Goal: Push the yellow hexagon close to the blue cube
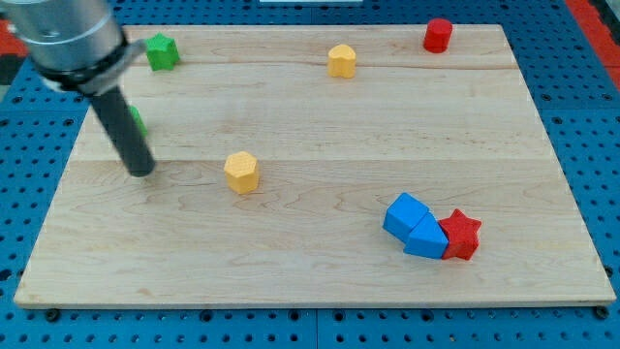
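A yellow hexagon-like block (242,172) lies left of the board's middle. A second yellow block (341,60), heart-shaped, lies near the top centre. The blue cube (405,213) sits at the lower right, touching another blue block (427,238), which touches a red star (463,234). My tip (142,172) is low over the board to the left of the nearer yellow block, at about the same height in the view and well apart from it. The rod leans up towards the view's top left.
A green star (162,50) lies at the top left. Another green block (139,121) is mostly hidden behind the rod. A red block (438,35) stands at the top right. The wooden board (310,271) lies on a blue perforated table.
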Tool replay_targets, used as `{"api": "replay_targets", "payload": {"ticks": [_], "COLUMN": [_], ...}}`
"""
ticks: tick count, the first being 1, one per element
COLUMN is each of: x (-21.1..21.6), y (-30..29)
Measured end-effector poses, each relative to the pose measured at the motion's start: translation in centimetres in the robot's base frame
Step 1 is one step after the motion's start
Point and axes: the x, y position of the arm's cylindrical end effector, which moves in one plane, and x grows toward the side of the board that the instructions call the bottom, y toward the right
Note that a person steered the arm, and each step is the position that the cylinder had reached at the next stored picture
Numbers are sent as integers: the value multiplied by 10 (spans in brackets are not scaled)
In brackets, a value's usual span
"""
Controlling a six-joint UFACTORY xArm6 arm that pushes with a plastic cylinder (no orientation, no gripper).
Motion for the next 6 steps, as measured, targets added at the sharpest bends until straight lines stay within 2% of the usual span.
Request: {"api": "replay_targets", "payload": {"ticks": [2, 3, 5, 6], "x": [-3, 16, 30, 24], "y": [118, 131, 206, 186]}}
